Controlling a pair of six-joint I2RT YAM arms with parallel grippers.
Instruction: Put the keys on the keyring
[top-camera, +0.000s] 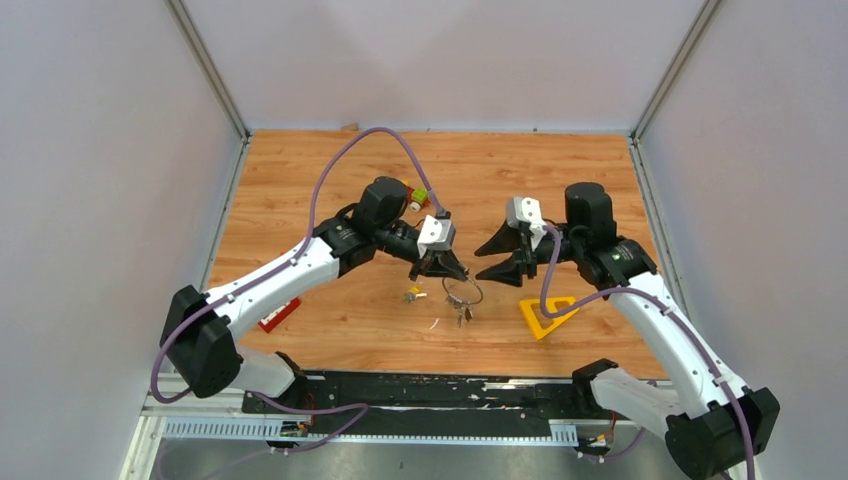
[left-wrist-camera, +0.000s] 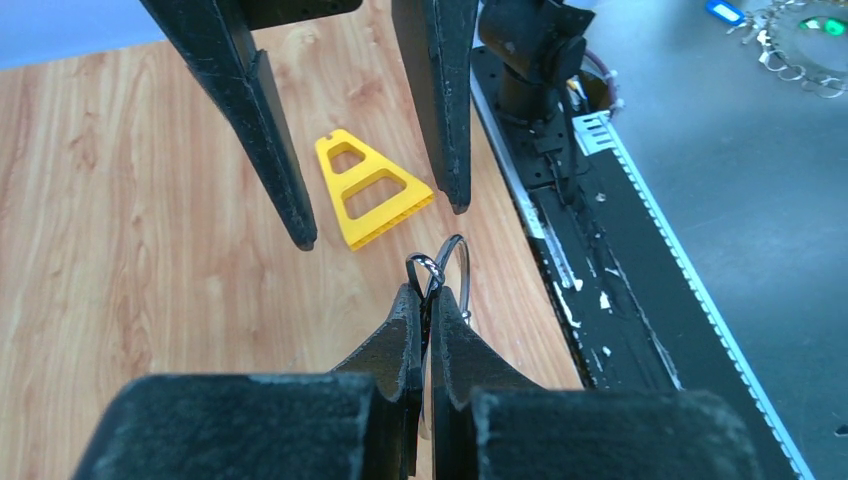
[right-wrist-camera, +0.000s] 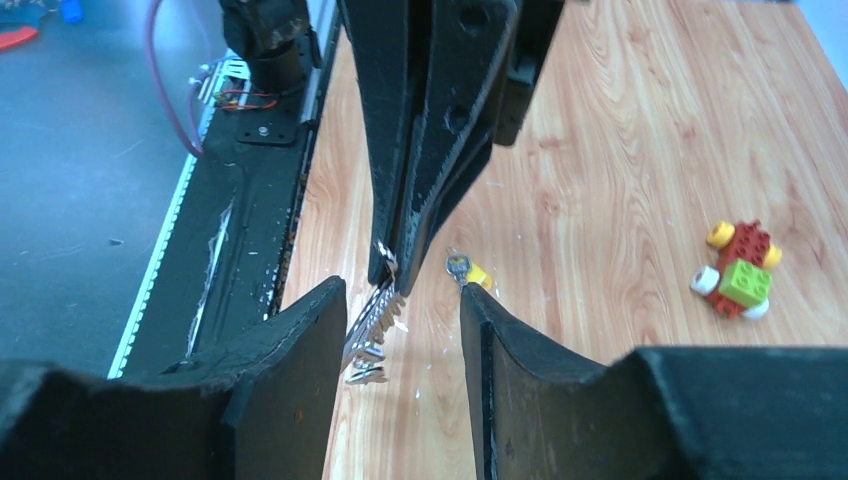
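Pinching keyring (left-wrist-camera: 466, 268), left claw (left-wrist-camera: 426, 292); ring juts toward right claw (right-wrist-camera: 402, 292), keys (right-wrist-camera: 368, 345) dangling.

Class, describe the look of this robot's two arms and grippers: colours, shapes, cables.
The left arm and right arm have white links with bulky black joints. A purple cable runs along each. The left gripper and right gripper each have two black, tapering, pointed fingers beyond a white wrist block.
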